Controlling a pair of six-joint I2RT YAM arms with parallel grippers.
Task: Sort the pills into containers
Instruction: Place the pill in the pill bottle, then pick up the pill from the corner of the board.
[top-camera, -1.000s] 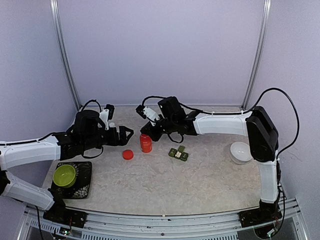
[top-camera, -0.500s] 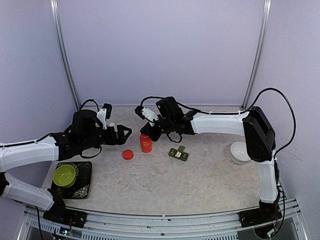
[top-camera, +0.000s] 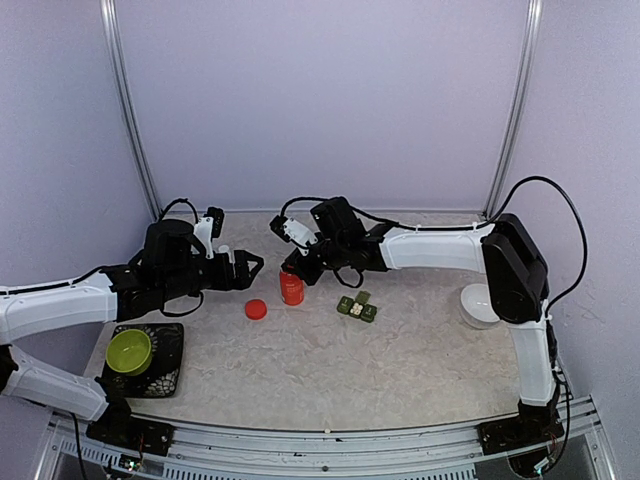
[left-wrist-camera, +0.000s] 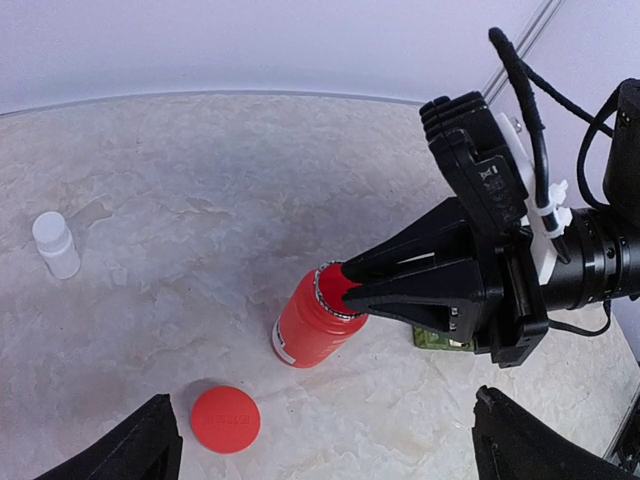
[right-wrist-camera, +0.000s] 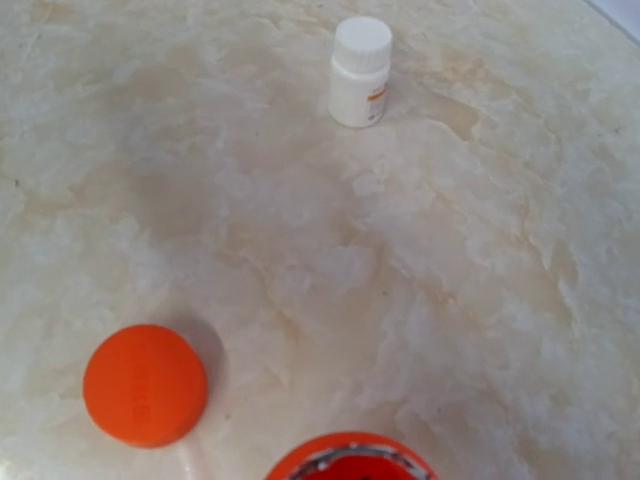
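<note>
Pill box (top-camera: 357, 308) lies just right of right claw (top-camera: 291, 269), its grip on red bottle (top-camera: 291, 290) rim unclear; left claw (top-camera: 258, 268) gapes.

Right hand (left-wrist-camera: 349, 283) is shifting a little left and downward, settling its fingertips at the mouth of the red bottle (left-wrist-camera: 312, 328). The right forearm and elbow are swinging left with it. Left hand (top-camera: 254, 268) is holding still, its fingers open.
</note>
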